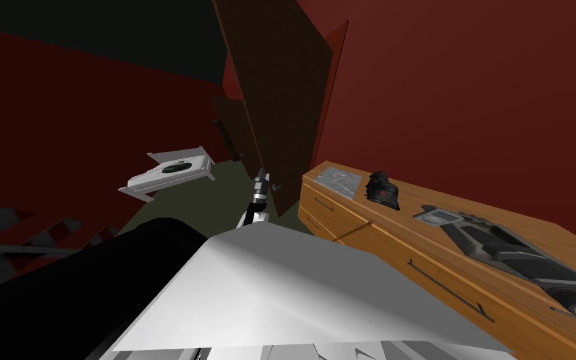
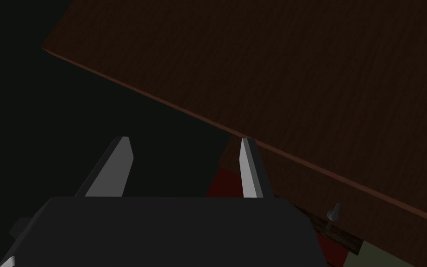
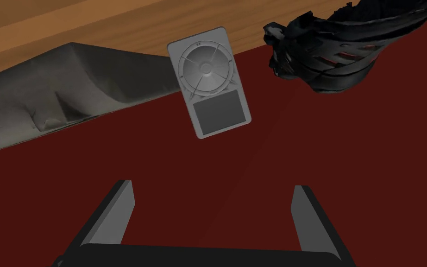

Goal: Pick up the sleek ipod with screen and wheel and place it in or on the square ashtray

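While my right gripper hangs wide open and empty, the grey iPod lies straight ahead of its jaws, screen end nearest, long axis running away slightly slanted, seemingly on the wooden dresser top, with the grey ashtray farther off, past the black crumpled object.

place: home room | evidence: wooden drawer chest, brown door, dark-red walls

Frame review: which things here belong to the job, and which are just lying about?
Job: grey ipod; grey square ashtray; right pincer, open, facing the ipod.
Lying about: black crumpled object; white boxy thing; brown door; left pincer, open.
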Robot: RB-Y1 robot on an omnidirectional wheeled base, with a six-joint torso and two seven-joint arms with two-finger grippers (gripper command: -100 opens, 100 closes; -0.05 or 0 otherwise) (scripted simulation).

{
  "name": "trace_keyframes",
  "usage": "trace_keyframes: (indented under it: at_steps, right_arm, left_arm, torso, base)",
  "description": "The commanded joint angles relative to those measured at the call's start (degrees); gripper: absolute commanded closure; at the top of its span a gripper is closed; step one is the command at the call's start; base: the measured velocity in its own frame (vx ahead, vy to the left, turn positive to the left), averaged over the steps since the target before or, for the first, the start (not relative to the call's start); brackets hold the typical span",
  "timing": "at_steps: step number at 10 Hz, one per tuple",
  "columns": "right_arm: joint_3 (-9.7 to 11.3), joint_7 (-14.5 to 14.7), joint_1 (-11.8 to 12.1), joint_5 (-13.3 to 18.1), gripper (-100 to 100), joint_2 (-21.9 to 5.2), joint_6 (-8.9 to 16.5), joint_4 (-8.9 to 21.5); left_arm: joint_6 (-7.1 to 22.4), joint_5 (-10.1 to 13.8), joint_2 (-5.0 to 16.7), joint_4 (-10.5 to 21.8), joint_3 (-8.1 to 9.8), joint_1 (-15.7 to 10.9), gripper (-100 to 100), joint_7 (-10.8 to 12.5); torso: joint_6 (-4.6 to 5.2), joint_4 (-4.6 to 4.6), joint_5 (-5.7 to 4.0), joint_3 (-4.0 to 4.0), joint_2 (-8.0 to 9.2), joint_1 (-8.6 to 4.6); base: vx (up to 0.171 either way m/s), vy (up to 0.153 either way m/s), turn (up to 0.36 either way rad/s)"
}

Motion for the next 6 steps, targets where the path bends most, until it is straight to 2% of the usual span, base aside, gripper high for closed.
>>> trace_keyframes:
  at_steps: [1, 2, 3, 6]
  right_arm:
    - [-1.4, 0.5, 2.9, 0.0, -100, -2.6, 2.2, 0.2]
    - [-2.2, 0.9, 4.6, 0.0, -100, -4.1, 3.7, 0.2]
    - [-2.2, 0.9, 4.9, 0.0, -100, -4.1, 3.7, 0.2]
    - [-3.9, 2.1, 10.1, -0.1, -100, -8.0, 7.8, 0.0]
  left_arm:
    - [0.0, 0.0, 0.0, 0.0, 0.0, 0.0, 0, 0.0]
    - [0.0, 0.0, 0.0, 0.0, 0.0, 0.0, 0, 0.0]
    - [0.0, 0.0, 0.0, 0.0, 0.0, 0.0, 0, 0.0]
    - [0.0, 0.0, 0.0, 0.0, 0.0, 0.0, 0, 0.0]
  torso:
    - [0.0, 0.0, 0.0, 0.0, 0.0, 0.0]
    - [-0.01, 0.0, 0.0, -0.01, -0.02, 0.0]
    - [-0.01, -0.01, -0.01, -0.03, -0.06, -0.03]
    - [0.0, 0.0, -0.02, -0.01, -0.02, -0.05]
  base:
    - [0.035, 0.015, 0.136]
    - [0.048, 0.008, 0.163]
    - [0.037, 0.001, 0.065]
    - [0.034, -0.003, 0.125]
